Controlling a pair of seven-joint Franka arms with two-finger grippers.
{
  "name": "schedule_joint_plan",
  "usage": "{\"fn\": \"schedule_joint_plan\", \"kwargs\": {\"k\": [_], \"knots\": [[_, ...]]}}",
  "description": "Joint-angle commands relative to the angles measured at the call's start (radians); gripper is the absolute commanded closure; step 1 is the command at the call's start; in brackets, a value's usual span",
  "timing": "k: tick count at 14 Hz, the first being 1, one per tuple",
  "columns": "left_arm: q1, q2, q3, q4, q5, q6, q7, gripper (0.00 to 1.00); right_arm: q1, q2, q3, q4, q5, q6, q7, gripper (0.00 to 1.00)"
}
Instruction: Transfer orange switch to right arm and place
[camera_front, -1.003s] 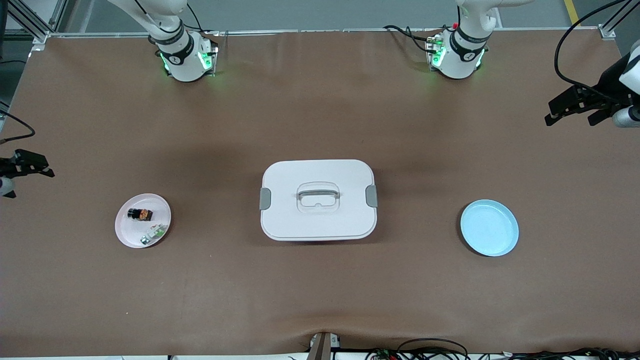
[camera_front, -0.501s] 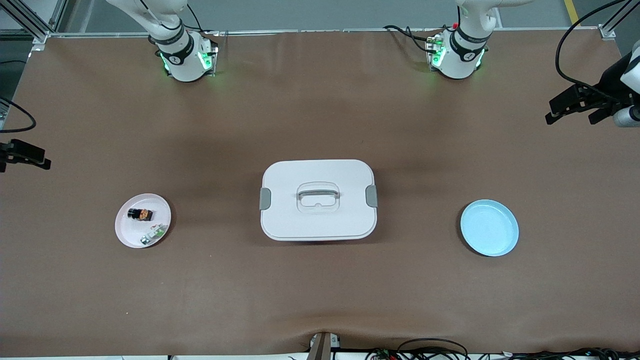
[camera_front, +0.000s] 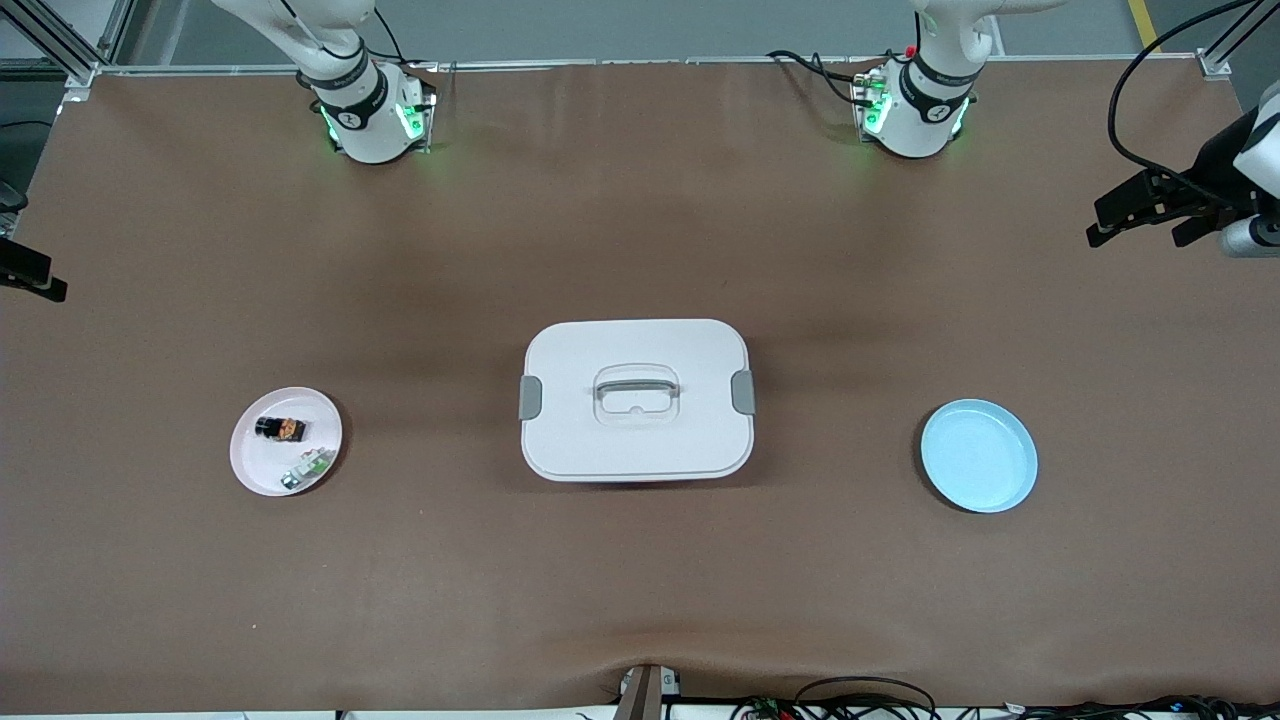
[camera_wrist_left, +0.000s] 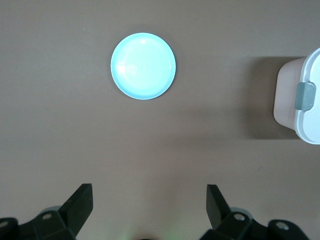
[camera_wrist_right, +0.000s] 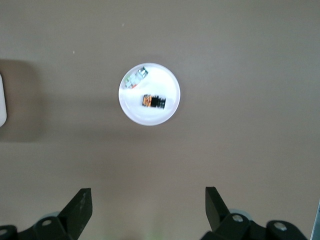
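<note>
The orange switch (camera_front: 281, 428), a tiny black part with orange marks, lies on a pink plate (camera_front: 262, 462) toward the right arm's end of the table. The right wrist view shows the switch (camera_wrist_right: 153, 101) on that plate (camera_wrist_right: 161, 80), well below the jaws. My right gripper (camera_front: 32, 272) hangs open over the table's edge at the right arm's end, partly cut off in the front view; in its wrist view the right gripper (camera_wrist_right: 148, 202) holds nothing. My left gripper (camera_front: 1138, 236) hangs open and empty over the left arm's end, and appears in the left wrist view (camera_wrist_left: 149, 202).
Small white-and-green parts (camera_front: 306, 469) share the pink plate. A white lidded box (camera_front: 636, 440) with a handle stands mid-table. A light blue plate (camera_front: 979, 456) lies toward the left arm's end, also seen as the blue plate (camera_wrist_left: 143, 66) in the left wrist view.
My right gripper has drifted toward the bases' side of the table and farther out of the front view's edge. The left gripper has barely shifted. Nothing on the table moved.
</note>
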Motion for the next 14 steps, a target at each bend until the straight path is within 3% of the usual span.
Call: {"fn": "schedule_joint_plan", "kwargs": {"k": [1, 3, 9, 13, 14], "knots": [[0.0, 0.01, -0.002, 0.027, 0.021, -0.024, 0.0, 0.0, 0.009, -0.017, 0.006, 0.015, 0.023, -0.045, 0.018, 0.0], [0.001, 0.008, -0.004, 0.025, 0.023, -0.024, 0.0, 0.0, 0.009, -0.042, 0.0, 0.004, 0.083, -0.076, 0.042, 0.0], [0.001, 0.01, -0.004, 0.025, 0.023, -0.024, -0.002, 0.0, 0.029, -0.052, -0.008, -0.02, 0.091, -0.084, 0.075, 0.0], [0.003, 0.01, -0.004, 0.025, 0.023, -0.024, 0.0, 0.0, 0.187, -0.075, -0.159, -0.049, 0.089, -0.053, 0.075, 0.0], [0.003, 0.01, -0.004, 0.025, 0.023, -0.024, -0.002, 0.0, 0.185, -0.086, -0.163, -0.069, 0.089, -0.045, 0.073, 0.0]]}}
